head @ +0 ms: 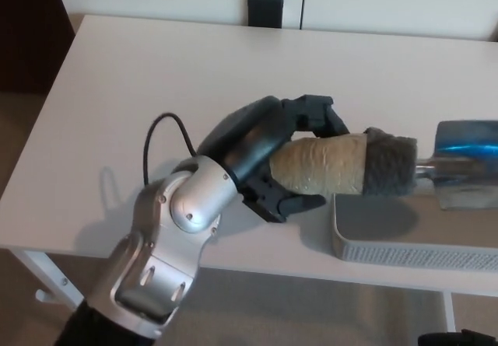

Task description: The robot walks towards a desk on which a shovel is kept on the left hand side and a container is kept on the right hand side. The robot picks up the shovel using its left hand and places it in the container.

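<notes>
The left hand (284, 155) has its fingers wrapped tight around the tan handle of the shovel (366, 163). The shovel lies almost level, above the far left corner of the white container (350, 245), and its metal blade runs out past the picture's right edge. The white desk (156, 82) behind is bare. The right hand barely shows at the bottom right corner.
</notes>
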Tool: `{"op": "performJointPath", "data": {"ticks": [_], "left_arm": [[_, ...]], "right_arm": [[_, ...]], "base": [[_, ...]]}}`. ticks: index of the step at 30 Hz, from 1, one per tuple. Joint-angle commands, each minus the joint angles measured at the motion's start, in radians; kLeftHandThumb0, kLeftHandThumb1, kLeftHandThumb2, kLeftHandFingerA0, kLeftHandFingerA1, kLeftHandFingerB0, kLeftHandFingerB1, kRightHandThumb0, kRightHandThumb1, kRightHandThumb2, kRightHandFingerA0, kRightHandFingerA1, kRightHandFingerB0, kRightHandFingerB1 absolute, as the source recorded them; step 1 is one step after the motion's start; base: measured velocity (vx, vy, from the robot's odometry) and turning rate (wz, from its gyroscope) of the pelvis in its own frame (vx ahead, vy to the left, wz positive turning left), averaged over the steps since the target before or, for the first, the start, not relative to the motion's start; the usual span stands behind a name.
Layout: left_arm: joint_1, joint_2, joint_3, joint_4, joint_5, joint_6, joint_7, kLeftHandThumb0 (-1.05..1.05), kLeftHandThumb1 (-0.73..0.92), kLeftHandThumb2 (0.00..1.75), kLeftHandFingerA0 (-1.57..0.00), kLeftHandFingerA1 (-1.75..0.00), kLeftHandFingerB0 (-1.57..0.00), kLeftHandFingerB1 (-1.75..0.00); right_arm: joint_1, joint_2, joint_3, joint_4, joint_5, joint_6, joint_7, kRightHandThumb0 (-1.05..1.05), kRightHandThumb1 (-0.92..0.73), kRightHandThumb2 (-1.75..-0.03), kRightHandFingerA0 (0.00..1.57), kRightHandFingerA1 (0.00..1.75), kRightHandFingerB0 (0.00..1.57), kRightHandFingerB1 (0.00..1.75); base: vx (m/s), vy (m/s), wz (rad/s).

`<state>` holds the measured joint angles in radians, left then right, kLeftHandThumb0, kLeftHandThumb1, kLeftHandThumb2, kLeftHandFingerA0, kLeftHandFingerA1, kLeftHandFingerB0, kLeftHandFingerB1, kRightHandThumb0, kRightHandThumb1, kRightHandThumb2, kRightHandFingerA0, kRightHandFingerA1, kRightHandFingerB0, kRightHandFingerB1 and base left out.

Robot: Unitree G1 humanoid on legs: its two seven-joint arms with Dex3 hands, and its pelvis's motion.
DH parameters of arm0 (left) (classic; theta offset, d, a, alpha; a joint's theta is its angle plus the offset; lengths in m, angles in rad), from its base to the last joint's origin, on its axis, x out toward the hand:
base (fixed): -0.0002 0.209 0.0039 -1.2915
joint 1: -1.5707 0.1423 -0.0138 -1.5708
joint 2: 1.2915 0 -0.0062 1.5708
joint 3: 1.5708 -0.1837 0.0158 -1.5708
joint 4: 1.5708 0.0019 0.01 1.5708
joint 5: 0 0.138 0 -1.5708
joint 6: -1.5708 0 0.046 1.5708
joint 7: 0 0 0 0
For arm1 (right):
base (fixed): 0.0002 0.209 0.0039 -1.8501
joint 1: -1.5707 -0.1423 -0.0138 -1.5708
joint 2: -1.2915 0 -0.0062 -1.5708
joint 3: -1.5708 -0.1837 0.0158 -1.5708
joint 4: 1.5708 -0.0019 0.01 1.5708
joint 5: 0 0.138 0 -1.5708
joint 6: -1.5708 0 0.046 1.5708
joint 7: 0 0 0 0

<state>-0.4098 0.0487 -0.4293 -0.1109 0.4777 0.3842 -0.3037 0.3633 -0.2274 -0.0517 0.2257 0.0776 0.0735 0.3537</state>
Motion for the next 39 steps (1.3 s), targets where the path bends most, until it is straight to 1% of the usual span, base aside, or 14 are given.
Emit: {"op": "performJointPath", "data": {"ticks": [1,5,9,11,13,14,16,17,25,27,28,30,33,39], "left_arm": [[-0.048,0.048,-0.043,0.023,0.107,0.063,0.009,-0.30,0.66,0.73,-0.91,-1.51,-0.86,-0.93],[-0.066,0.069,-0.075,0.050,0.160,0.074,0.034,-0.25,0.69,0.74,-0.98,-1.47,-0.90,-0.93],[-0.082,0.071,-0.092,0.090,0.178,0.085,0.034,-0.25,0.72,0.71,-1.00,-1.39,-0.84,-0.73],[-0.082,0.071,-0.095,0.123,0.182,0.068,0.049,-0.26,0.74,0.70,-0.98,-1.48,-0.87,-0.92],[-0.083,0.070,-0.093,0.134,0.178,0.065,0.045,-0.26,0.72,0.69,-0.98,-1.46,-0.85,-0.85],[-0.083,0.065,-0.092,0.143,0.177,0.069,0.047,-0.26,0.72,0.66,-0.96,-1.47,-0.83,-0.97],[-0.082,0.064,-0.094,0.156,0.179,0.059,0.053,-0.25,0.69,0.64,-0.96,-1.48,-0.85,-0.91],[-0.080,0.064,-0.094,0.164,0.176,0.051,0.056,-0.28,0.71,0.64,-0.97,-1.46,-0.84,-1.05],[-0.090,0.052,-0.093,0.168,0.177,0.088,0.025,-0.31,0.77,0.62,-0.93,-1.43,-0.77,-1.10],[-0.098,0.054,-0.106,0.173,0.191,0.091,0.017,-0.32,0.77,0.63,-0.92,-1.38,-0.76,-1.01],[-0.100,0.054,-0.107,0.168,0.190,0.096,0.008,-0.30,0.76,0.61,-0.99,-1.07,-0.64,-0.54],[-0.106,0.049,-0.112,0.151,0.193,0.116,-0.008,-0.31,0.73,0.60,-1.02,-1.04,-0.66,-0.54],[-0.112,0.044,-0.124,0.143,0.206,0.127,-0.013,-0.32,0.72,0.62,-0.99,-1.28,-0.78,-0.67],[-0.115,0.065,-0.153,0.127,0.232,0.068,0.010,-0.30,0.61,0.64,-1.02,-1.37,-0.83,-0.70]], "right_arm": [[0.011,-0.013,-0.005,-0.008,0.008,0.018,0.007,-0.26,-0.58,-0.57,0.73,0.54,0.57,0.49],[0.006,-0.010,-0.003,-0.013,0.010,0.031,0.006,-0.23,-0.58,-0.57,0.72,0.55,0.56,0.49],[0.007,-0.014,0.001,-0.023,-0.002,0.025,-0.001,-0.23,-0.58,-0.57,0.73,0.54,0.57,0.49],[0.001,-0.012,-0.001,-0.007,0.002,0.014,0.001,-0.24,-0.58,-0.57,0.74,0.55,0.58,0.50],[0.003,-0.014,0.001,-0.018,-0.002,0.022,-0.003,-0.24,-0.58,-0.57,0.74,0.54,0.58,0.49],[0.002,-0.013,0.000,-0.017,0.000,0.023,-0.002,-0.24,-0.58,-0.57,0.74,0.54,0.58,0.49],[0.002,-0.018,0.006,-0.011,-0.012,0.006,-0.004,-0.25,-0.59,-0.57,0.74,0.54,0.58,0.49],[0.002,-0.019,0.007,-0.012,-0.014,0.003,-0.004,-0.25,-0.59,-0.57,0.73,0.54,0.58,0.49],[-0.008,-0.011,0.001,-0.011,0.007,0.025,-0.001,-0.23,-0.59,-0.57,0.74,0.55,0.58,0.50],[-0.006,-0.015,0.001,-0.013,0.005,0.027,0.002,-0.22,-0.60,-0.57,0.73,0.55,0.58,0.50],[-0.008,-0.016,0.002,-0.010,0.002,0.025,0.001,-0.24,-0.58,-0.57,0.75,0.54,0.58,0.49],[-0.011,-0.020,0.007,-0.005,-0.008,0.019,-0.002,-0.25,-0.59,-0.57,0.75,0.54,0.58,0.49],[-0.014,-0.023,0.012,-0.001,-0.013,0.019,-0.001,-0.27,-0.58,-0.56,0.74,0.53,0.57,0.48],[-0.011,-0.027,0.013,-0.016,-0.014,0.032,-0.005,-0.26,-0.58,-0.57,0.74,0.54,0.58,0.48]], "base": [[0.00,0.000,0.00],[0.00,0.000,0.00],[0.00,0.000,0.00],[0.00,0.000,0.00],[0.00,0.000,0.00],[0.00,0.000,0.00],[0.00,0.000,0.00],[0.00,0.000,0.00],[0.00,0.000,0.00],[0.00,0.000,0.00],[0.00,0.000,0.00],[0.00,0.000,0.00],[0.00,0.000,0.00],[0.00,0.000,0.00]]}}
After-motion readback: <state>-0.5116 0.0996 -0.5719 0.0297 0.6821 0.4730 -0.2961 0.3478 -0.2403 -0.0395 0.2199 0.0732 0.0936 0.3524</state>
